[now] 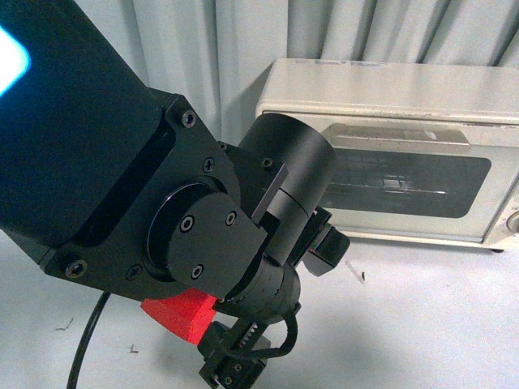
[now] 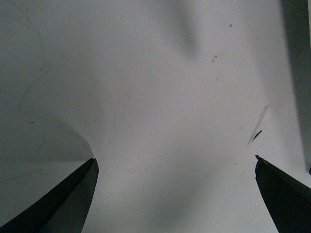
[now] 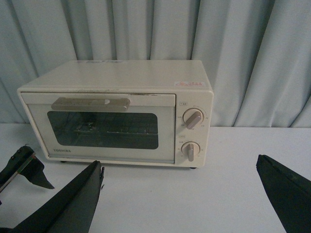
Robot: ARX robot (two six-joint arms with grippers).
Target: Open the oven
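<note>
The cream-white oven (image 1: 389, 85) stands at the back right of the white table, against a curtain. Its glass door (image 1: 405, 182) is shut, and the silver bar handle (image 1: 401, 138) runs along the door's top. The right wrist view shows the whole oven (image 3: 116, 77) from the front, with its handle (image 3: 91, 103), the wire rack behind the glass, and two knobs (image 3: 193, 119) on its right side. My right gripper (image 3: 177, 194) is open and empty, well short of the oven. My left gripper (image 2: 175, 194) is open and empty, facing bare table.
My left arm (image 1: 122, 162) fills the left and middle of the front view and hides the oven's left end. A black part of it shows in the right wrist view (image 3: 22, 165). The white table (image 1: 422, 324) lies in front of the oven.
</note>
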